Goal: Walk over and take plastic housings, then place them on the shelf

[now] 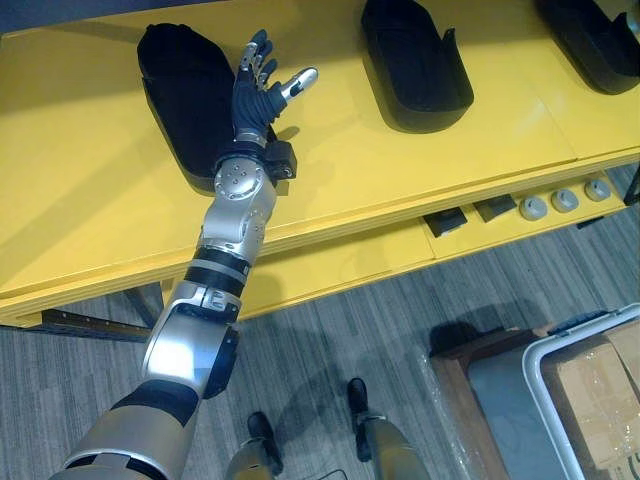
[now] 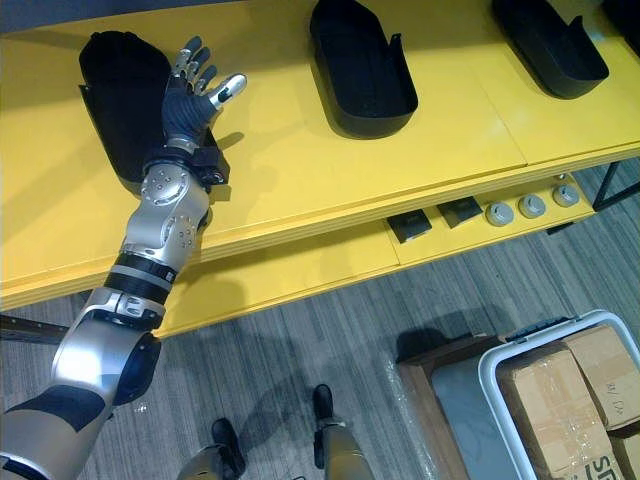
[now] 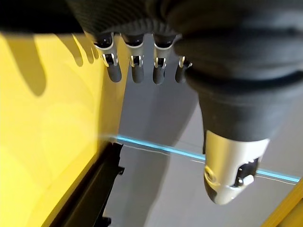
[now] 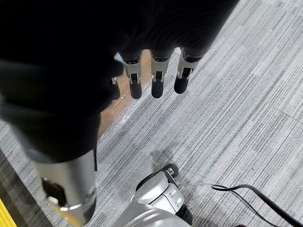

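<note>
Left hand [image 1: 256, 98] reaches out over the yellow surface [image 1: 90, 200] with its fingers straight and fanned apart and the thumb stuck out to the side, nothing in its grip. It is well above the right rim of the leftmost plastic housing [image 1: 180, 90], a black shell lying on the surface's left part. The fingers do not touch that rim.

Farther right on the same surface lie a middle housing [image 1: 415, 70] and, well apart again, a right housing [image 1: 590, 45] at the view's edge, both open side up. Below the front edge runs a lower ledge [image 1: 330, 265] of the same yellow. It carries two small dark blocks [image 1: 447, 221] side by side and, just beside them, a row of three grey round parts [image 1: 565, 200].

Right hand [image 4: 159, 78] hangs over the grey carpet [image 4: 246, 94], fingers straight and loose, holding nothing. On the carpet at the lower right stands a white-rimmed crate [image 2: 486, 375] with taped cardboard boxes [image 2: 555, 400] in it.
</note>
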You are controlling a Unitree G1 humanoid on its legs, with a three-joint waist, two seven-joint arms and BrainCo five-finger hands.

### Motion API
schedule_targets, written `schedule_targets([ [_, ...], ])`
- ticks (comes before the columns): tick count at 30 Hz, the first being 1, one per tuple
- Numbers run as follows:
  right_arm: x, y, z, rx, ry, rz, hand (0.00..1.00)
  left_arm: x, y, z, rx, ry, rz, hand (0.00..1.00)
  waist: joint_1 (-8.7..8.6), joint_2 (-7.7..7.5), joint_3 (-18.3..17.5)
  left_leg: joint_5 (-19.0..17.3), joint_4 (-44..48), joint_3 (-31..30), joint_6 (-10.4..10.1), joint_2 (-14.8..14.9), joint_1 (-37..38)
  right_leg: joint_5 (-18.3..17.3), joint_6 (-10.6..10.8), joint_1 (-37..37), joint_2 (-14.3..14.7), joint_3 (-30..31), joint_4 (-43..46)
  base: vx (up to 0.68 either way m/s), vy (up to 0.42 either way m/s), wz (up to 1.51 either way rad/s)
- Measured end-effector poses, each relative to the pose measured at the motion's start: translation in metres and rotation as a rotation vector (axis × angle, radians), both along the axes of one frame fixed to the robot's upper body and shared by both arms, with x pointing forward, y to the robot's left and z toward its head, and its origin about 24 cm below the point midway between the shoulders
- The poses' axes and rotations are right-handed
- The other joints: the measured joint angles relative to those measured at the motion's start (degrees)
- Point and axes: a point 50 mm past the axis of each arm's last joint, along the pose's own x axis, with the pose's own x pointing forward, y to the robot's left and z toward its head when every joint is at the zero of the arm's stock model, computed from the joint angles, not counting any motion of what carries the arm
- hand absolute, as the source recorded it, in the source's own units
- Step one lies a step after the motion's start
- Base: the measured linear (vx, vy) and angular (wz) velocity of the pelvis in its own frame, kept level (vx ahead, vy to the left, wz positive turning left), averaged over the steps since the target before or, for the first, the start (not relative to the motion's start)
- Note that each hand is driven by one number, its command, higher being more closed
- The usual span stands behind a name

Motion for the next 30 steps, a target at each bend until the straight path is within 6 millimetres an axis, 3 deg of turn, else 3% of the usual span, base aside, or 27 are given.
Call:
schedule_targets([
  [10,-0.004,-0.002,-0.002,0.0,0.017,0.002,0.0,-0.001,0.005,0.002,-0.021,-0.008,0.01,0.0,0.74,0.55,0.0,-0.2,1.1,-1.1,0.3,0.0,-0.8,-0.2,-0.1,0.0,-0.2,-0.6,0.5,-0.02,0.012,0.04],
  [14,-0.006,-0.004,-0.002,-0.002,0.022,-0.017,0.0,-0.028,-0.016,0.004,-0.062,-0.14,-0.009,0.0,0.86,1.19,-0.4,-0.2,1.3,-1.2,0.3,-0.1,-0.8,-0.2,-0.1,0.2,-0.3,-0.6,0.6,0.0,0.008,0.01],
  [15,-0.006,-0.005,-0.002,-0.007,0.023,-0.024,0.0,-0.043,-0.028,-0.003,-0.101,-0.19,-0.041,0.0,0.99,1.61,-0.7,-0.1,1.3,-1.3,0.3,-0.1,-0.4,-0.3,0.0,0.4,-0.3,-0.7,0.9,0.0,0.0,0.0],
  [16,-0.007,-0.006,-0.002,-0.008,0.024,-0.027,0.0,-0.046,-0.031,-0.005,-0.107,-0.198,-0.045,0.0,1.06,1.68,-0.7,-0.1,1.3,-1.3,0.3,-0.1,-0.3,-0.3,0.0,0.5,-0.4,-0.7,1.0,0.02,0.026,0.04],
  [19,-0.01,-0.008,-0.002,-0.036,0.045,-0.035,0.0,-0.075,-0.046,-0.05,-0.173,-0.203,-0.04,0.0,1.07,2.4,-1.9,-0.1,0.1,-1.2,0.3,-1.0,3.7,-2.7,0.1,3.5,-0.9,-0.8,2.6,0.03,0.004,0.11],
  [20,-0.015,-0.01,-0.002,-0.055,0.063,-0.033,0.0,-0.089,-0.049,-0.079,-0.199,-0.17,-0.031,0.0,1.04,3.41,-3.7,-0.2,-1.6,-1.3,0.2,-1.5,5.8,-3.3,0.1,5.2,-1.3,-1.4,2.5,0.05,-0.005,0.17],
  [26,-0.029,-0.016,-0.004,-0.079,0.105,-0.094,0.0,-0.129,-0.048,-0.153,-0.166,-0.025,-0.048,0.0,2.26,5.22,-10.5,0.1,-8.4,-1.2,-0.7,-2.8,12.6,-4.8,0.2,10.6,-1.6,-2.6,0.6,0.05,-0.018,0.13],
  [30,-0.036,-0.016,-0.007,-0.087,0.142,-0.095,0.0,-0.145,-0.046,-0.199,-0.119,0.14,-0.082,0.0,2.27,5.2,-15.5,1.5,-12.5,-1.3,-0.8,-3.8,15.6,-4.7,0.3,13.7,-2.1,-3.4,-2.3,0.04,-0.012,0.1],
])
